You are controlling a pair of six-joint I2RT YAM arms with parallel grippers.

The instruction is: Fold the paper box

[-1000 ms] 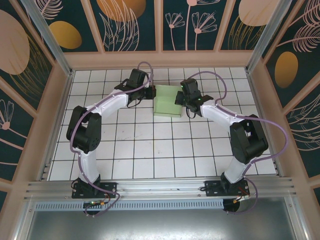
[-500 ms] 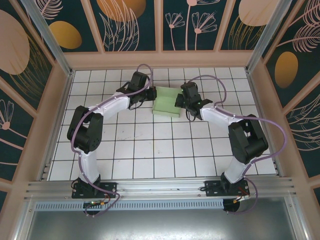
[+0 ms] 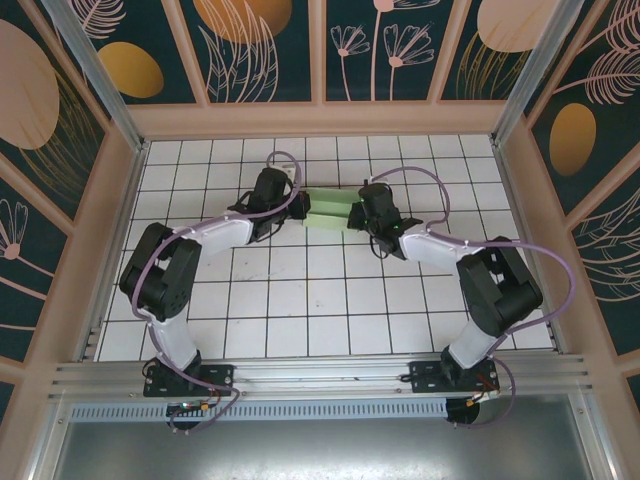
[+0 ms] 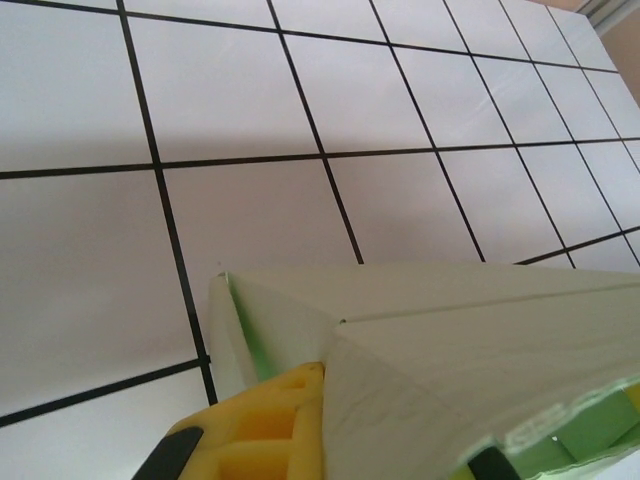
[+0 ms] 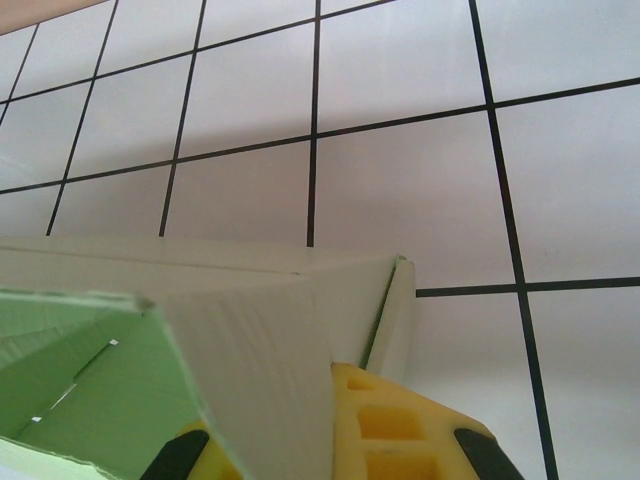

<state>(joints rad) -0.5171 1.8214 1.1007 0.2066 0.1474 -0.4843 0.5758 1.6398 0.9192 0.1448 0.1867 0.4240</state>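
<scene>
The paper box (image 3: 330,209) is pale mint-green card, held between both arms over the far middle of the tiled floor, seen from above as a narrow strip. My left gripper (image 3: 298,208) is shut on its left end wall. In the left wrist view a yellow finger (image 4: 262,425) sits inside the box corner with the card wall (image 4: 470,345) pinched against it. My right gripper (image 3: 356,212) is shut on the right end wall. The right wrist view shows a yellow finger (image 5: 400,430) pressed to the card (image 5: 240,330), with the green inside of the box at lower left.
White floor tiles with black grout (image 3: 300,290) spread under and in front of the box. Wooden walls (image 3: 320,120) close the cell at the back and sides. A metal rail (image 3: 320,375) runs along the near edge by the arm bases.
Both wrists have dropped lower and drawn slightly nearer. The box has turned in their grip, going from a broad square seen from above to a narrow strip.
</scene>
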